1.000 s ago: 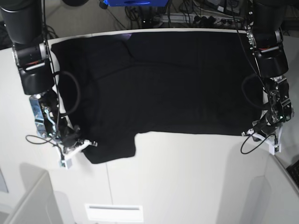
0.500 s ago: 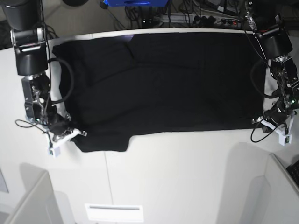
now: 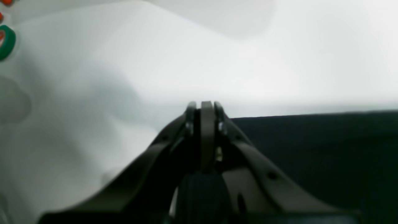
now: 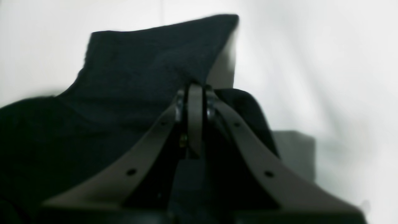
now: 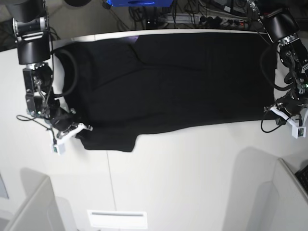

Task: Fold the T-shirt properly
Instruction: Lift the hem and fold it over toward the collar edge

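The black T-shirt (image 5: 173, 82) lies spread wide across the white table (image 5: 192, 173), plain side up, with one sleeve (image 5: 108, 139) hanging toward the near edge on the left. My right gripper (image 5: 81, 129) is shut on the cloth beside that sleeve. In the right wrist view its closed fingertips (image 4: 195, 90) pinch black fabric (image 4: 140, 71) that rises ahead of them. My left gripper (image 5: 272, 111) is shut on the shirt's near right corner. In the left wrist view the closed gripper (image 3: 206, 107) sits at the cloth's edge, and the T-shirt (image 3: 317, 149) stretches off to the right.
Cables and a power strip (image 5: 216, 19) run behind the table's far edge. White panels stand at the near left (image 5: 29, 207) and near right (image 5: 293, 192). A green and orange object (image 3: 6, 42) sits at the left edge of the left wrist view.
Both grippers moved outward and toward the far side, still shut. They lifted the shirt's near edge higher and carried it back, and the near part now hangs from them.
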Controlling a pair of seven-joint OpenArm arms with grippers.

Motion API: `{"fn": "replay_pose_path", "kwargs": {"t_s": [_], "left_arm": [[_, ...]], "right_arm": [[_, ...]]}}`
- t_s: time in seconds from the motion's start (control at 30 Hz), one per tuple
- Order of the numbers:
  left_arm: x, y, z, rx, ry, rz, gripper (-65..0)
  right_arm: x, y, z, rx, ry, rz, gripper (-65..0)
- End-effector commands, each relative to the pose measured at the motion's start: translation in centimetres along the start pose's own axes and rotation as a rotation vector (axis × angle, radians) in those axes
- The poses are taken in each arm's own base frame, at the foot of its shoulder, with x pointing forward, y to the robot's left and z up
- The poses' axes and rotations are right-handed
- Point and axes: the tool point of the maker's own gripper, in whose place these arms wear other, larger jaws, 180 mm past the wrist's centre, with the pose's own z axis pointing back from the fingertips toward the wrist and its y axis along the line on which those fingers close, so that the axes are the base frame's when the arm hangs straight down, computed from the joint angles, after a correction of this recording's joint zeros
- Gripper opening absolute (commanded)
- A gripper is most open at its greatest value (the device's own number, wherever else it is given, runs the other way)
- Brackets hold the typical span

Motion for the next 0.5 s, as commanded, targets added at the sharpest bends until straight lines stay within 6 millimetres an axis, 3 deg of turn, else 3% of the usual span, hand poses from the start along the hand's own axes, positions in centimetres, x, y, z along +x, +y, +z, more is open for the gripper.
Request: {"fn": "replay_pose_path", "kwargs": {"t_s": [0.0,0.27,0.47], "left_arm": [[1.6,0.5,0.8,0.012,-0.045,-0.033,-65.0],[-0.3,1.5,2.5,0.045,-0.031,-0.039,-65.0],[-1.0,0.1,4.1,0.009,-0.046,-0.061,-65.0]], "right_arm": [[2.7,0.1,0.7,0.006,-0.069,0.014,-65.0],[2.5,0.4,2.1,0.016,-0.083,0.005,-65.0],[1.9,0.4,3.3,0.021,-0.075,-0.021,-65.0]]}}
